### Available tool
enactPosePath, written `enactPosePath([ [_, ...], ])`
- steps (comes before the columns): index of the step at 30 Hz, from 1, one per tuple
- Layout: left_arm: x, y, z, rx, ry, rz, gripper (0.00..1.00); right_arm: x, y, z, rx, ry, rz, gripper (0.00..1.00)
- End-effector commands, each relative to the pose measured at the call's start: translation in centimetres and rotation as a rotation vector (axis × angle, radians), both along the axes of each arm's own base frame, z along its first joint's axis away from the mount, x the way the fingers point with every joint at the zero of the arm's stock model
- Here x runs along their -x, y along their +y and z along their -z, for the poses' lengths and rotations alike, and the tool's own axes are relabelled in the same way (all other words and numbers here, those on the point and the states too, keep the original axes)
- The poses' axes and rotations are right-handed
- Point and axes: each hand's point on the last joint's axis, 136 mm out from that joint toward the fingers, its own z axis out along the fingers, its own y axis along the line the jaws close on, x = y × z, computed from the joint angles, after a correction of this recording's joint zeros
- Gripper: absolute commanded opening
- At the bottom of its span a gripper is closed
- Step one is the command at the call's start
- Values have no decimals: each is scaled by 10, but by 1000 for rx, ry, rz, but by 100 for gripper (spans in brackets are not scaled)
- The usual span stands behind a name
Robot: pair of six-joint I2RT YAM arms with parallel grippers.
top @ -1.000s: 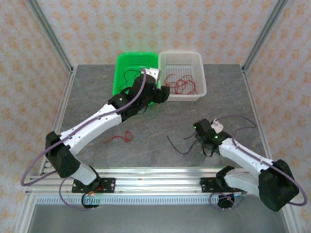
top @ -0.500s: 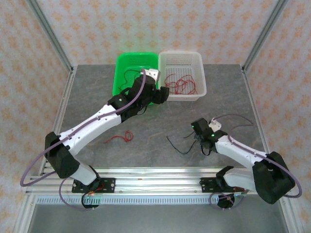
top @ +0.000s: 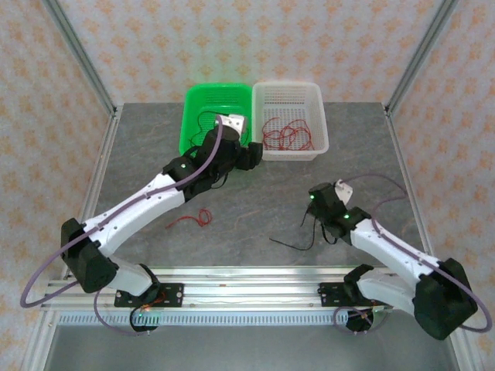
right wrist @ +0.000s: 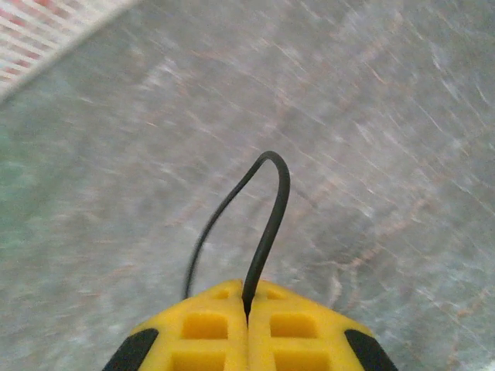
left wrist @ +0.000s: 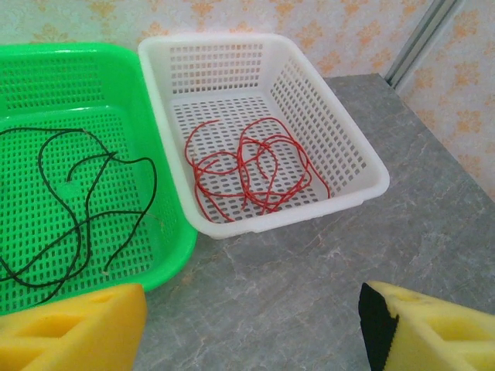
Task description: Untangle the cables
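Right gripper clamped on black cable at table's 4 o'clock, left gripper gaping empty by green basket at 12; lift slow, keep the tail clear, carry it there.

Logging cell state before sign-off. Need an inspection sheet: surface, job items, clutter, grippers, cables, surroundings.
Surface: grey marbled table, no spills seen.
Job's things: black cables in green basket; red cables in white basket; one red cable loose on the table; one black cable pinched partway along, the rest trailing onto the table.
Clutter: nothing seen.
Grippers: left gripper open, empty, above the table near the baskets; right gripper shut on the black cable.
Cables: purple-grey arm cables loop along both arms.
Surroundings: patterned walls, metal frame posts.
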Motion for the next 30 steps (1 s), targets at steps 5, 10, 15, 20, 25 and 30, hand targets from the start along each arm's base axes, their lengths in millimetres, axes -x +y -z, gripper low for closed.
enactPosePath([
  [5, 13, 15, -16, 59, -45, -43, 75, 0, 35, -77, -21, -187, -344, 0],
  [10, 21, 22, -17, 75, -49, -50, 74, 12, 65, -115, -106, -325, -553, 0],
  [15, 26, 28, -18, 97, -61, -62, 73, 17, 85, -155, -147, -456, -688, 0],
  [20, 31, 36, -20, 118, -69, -85, 72, 8, 91, -195, -124, -571, -720, 0],
  [25, 38, 50, -18, 137, -80, -129, 72, -9, 99, -232, -119, -657, -711, 0],
  [30, 45, 66, -19, 145, -93, -172, 72, -29, 104, -269, -128, -758, -669, 0],
])
